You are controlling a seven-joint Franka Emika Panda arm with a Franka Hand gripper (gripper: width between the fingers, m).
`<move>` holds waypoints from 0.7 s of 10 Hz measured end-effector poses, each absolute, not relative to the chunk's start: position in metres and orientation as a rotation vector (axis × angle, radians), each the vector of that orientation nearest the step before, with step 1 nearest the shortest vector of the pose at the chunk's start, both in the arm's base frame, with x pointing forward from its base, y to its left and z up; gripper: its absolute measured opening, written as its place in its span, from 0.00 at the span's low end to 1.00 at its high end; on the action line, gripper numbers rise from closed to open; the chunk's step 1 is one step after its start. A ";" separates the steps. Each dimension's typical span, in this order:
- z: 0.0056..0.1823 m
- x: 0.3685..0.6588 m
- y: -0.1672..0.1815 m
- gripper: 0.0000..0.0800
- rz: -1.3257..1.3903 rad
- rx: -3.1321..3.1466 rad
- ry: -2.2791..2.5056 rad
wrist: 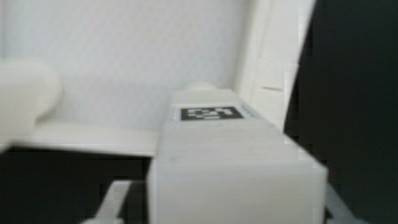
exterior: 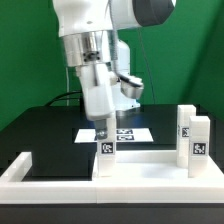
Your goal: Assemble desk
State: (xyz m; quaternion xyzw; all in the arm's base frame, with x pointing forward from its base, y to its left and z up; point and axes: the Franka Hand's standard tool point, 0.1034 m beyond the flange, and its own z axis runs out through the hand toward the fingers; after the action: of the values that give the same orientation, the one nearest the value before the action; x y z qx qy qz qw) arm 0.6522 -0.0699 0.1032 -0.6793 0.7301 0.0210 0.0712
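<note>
My gripper (exterior: 103,132) is open around a white square leg block (exterior: 106,150) with a black-and-white tag. The block stands upright at the near-left corner of the flat white tabletop panel (exterior: 150,165). Whether the block touches the panel I cannot tell. Two more tagged leg blocks (exterior: 185,122) (exterior: 198,140) stand upright at the panel's right end. In the wrist view the leg block (wrist: 214,150) fills the foreground between my fingers (wrist: 118,198), its tag facing the camera, and the tabletop panel (wrist: 125,50) lies beyond it.
A low white U-shaped border wall (exterior: 22,168) runs along the front and left of the black table. The marker board (exterior: 130,133) lies flat behind the gripper. A rounded white shape (wrist: 25,95) shows at the wrist view's edge, blurred.
</note>
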 end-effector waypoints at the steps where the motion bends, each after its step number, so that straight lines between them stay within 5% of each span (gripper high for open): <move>1: 0.103 0.652 -0.070 0.36 0.075 -1.926 2.297; 4: 0.102 0.651 -0.068 0.36 0.059 -2.032 2.219; 6: 0.101 0.654 -0.051 0.75 0.008 -2.402 1.845; 7: 0.101 0.654 -0.045 0.80 -0.005 -2.556 1.623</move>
State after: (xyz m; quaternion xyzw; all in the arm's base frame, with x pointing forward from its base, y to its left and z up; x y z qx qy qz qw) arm 0.6543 -0.0447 0.1010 -0.8429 0.5351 -0.0016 0.0569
